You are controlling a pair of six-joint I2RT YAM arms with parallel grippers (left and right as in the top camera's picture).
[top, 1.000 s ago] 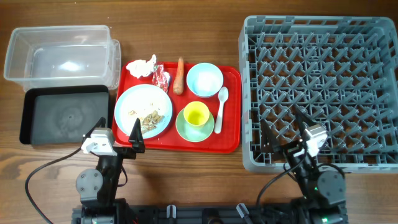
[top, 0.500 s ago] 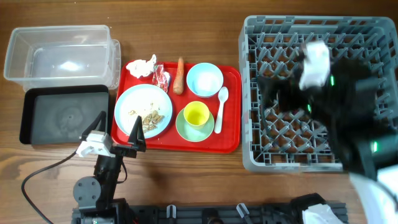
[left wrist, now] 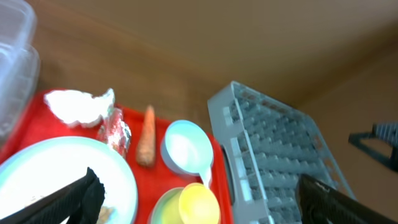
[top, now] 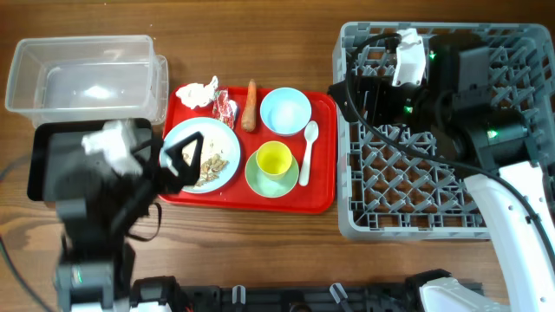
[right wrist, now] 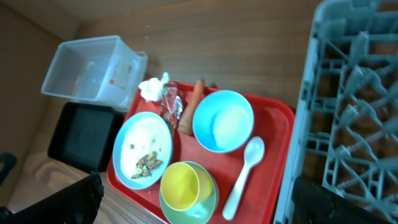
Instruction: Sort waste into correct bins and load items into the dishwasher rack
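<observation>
DESK: What do the hands have?

FIELD: Nothing. The left gripper (left wrist: 196, 179) hangs with jaws spread wide over the near-left side of the white plate (top: 221, 139). The right gripper (right wrist: 194, 186), just as wide and just as empty, hovers above the left end of the grey rack (top: 390, 173), its camera facing the red tray (top: 325, 165).

DESK: And the load?

FIELD: It is all on that tray. Along the far edge lie the crumpled napkin (top: 198, 92), the wrapper (top: 225, 107) touching it, and the carrot (top: 251, 105) just beside. The beige scraps (top: 208, 165) sit on the plate. The blue bowl (top: 285, 110), the yellow cup (top: 274, 159) standing in the green dish (top: 257, 178), and the spoon (top: 307, 156) fill the right half. The clear tub (top: 87, 87) and the black tray (right wrist: 84, 134) are left of the red tray and hold nothing yet.

DESK: So how should the first pick go?

FIELD: Waste first, in my judgement, and with the left arm, which is closest to both bins. The napkin is the easy opener because it is soft and bulky. Come straight down and close on its crown, staying clear of the wrapper against it. Narrow the jaws before reaching for the carrot, and set them across it rather than along it. The scraps look too loose to pinch, so tipping the plate over a bin may serve better. The right arm can wait for the dishes, since the rack is on its side.
</observation>
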